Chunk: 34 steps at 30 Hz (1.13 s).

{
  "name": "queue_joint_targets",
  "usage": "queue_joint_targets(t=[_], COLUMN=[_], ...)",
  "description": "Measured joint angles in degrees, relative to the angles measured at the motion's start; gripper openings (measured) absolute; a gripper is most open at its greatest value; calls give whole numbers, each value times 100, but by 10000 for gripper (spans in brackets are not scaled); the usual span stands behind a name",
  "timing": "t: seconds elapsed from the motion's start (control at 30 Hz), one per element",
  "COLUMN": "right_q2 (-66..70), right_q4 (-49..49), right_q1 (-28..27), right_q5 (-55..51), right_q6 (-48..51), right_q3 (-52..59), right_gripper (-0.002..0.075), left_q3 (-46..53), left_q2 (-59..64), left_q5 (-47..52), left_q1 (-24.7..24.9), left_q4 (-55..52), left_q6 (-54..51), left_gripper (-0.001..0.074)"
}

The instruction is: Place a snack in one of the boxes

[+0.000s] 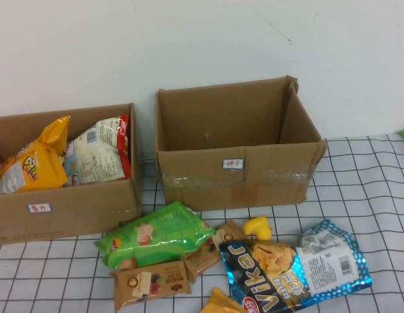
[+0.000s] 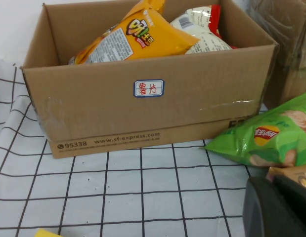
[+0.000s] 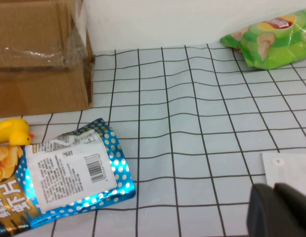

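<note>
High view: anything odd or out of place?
One oddity: a yellow rubber duck sits among the snack bags, beside the blue Vikar bag. The orange-yellow crisp bag already lies in the low box. Left gripper is shut and holds nothing; right gripper holds nothing.

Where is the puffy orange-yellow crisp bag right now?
In the high view, the puffy orange-yellow crisp bag lies inside the low brown cardboard box at table left, beside a white-and-red bag. Neither gripper is near it.
</note>
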<state>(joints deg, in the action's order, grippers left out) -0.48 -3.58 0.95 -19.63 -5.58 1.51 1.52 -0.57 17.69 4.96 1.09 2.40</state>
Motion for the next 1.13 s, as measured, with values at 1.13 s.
queue_joint_targets(t=[1.13], right_q2=[0], right_q4=[0], right_q1=[0], right_q5=[0], right_q6=[0], right_q3=[0], right_gripper=[-1], left_q3=[0], left_q2=[0], left_q5=[25], left_q1=[0], left_q4=[899], left_q6=[27], left_gripper=[-1])
